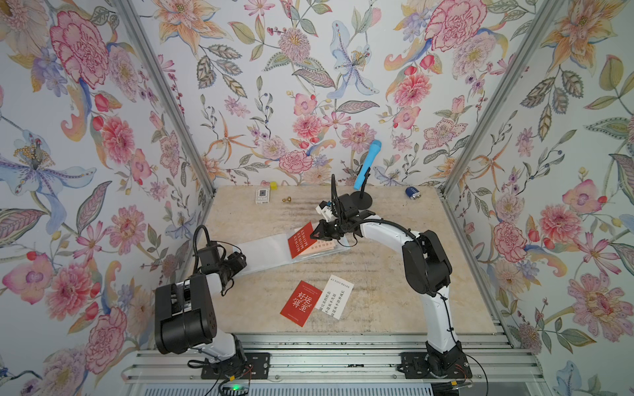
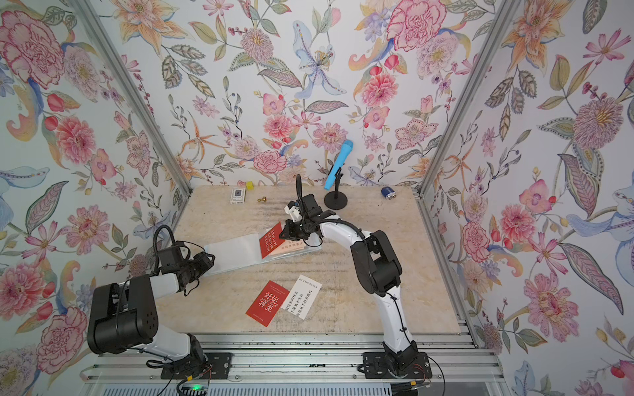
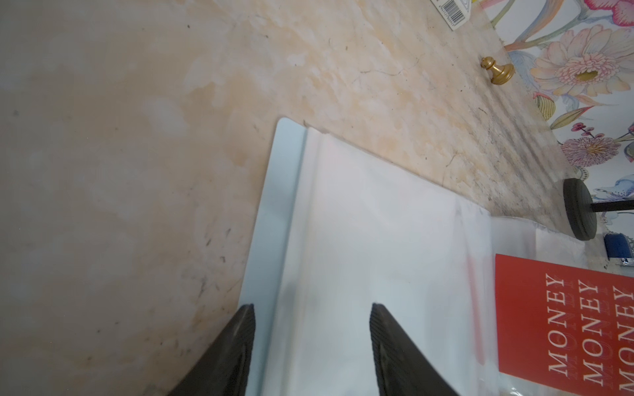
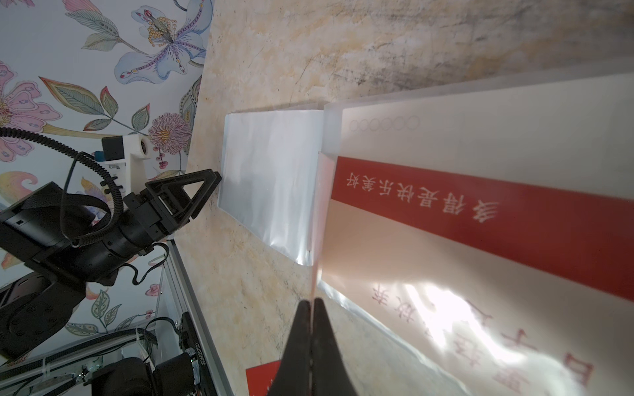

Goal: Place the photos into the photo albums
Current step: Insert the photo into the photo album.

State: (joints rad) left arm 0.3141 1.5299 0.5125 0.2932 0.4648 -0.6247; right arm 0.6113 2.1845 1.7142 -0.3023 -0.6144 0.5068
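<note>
The pale blue thin photo album (image 1: 264,252) lies open. The right gripper (image 4: 313,303) is pressed together, pinching its clear plastic sleeve page (image 4: 326,178). The left gripper (image 3: 312,308) hangs spread over the album's other end. A red card (image 3: 562,325) reading "MONEY MONEY MONEY" lies on the album. A red Chinese-lettered card (image 1: 301,303) and a white printed card (image 1: 334,296) lie side by side between the album and the robot.

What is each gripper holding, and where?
Right gripper pinches the edge of a clear sleeve page in the photo album. Left gripper open, holding nothing.
</note>
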